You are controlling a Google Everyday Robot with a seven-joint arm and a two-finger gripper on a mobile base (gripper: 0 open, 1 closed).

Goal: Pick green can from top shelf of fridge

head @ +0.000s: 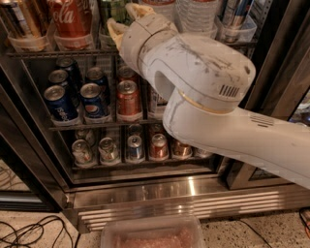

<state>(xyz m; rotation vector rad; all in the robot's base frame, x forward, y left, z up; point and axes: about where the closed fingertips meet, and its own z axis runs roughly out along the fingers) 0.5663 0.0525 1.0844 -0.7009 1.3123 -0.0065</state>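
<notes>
Reaching up into the fridge [276, 63], the white arm holds its pincer [125, 19] at the top shelf [58, 52], with the green can [107, 12] just to the pincer's left.

That shelf is a dark wire rack with a thin front rail carrying clear plastic tubs [29, 43]; a red Coca-Cola can [72, 17] stands further left of the pincer and water bottles [193, 14] to its right. Below the pincer are racks of Pepsi cans [60, 104] and short cans [109, 150], then a shiny steel grille [193, 206], speckled floor [261, 232], black cables [29, 232] and a clear plastic bin [152, 235]. A broad green part of the can shows, its lettering unreadable. The pincer is part open, not closed on it.
</notes>
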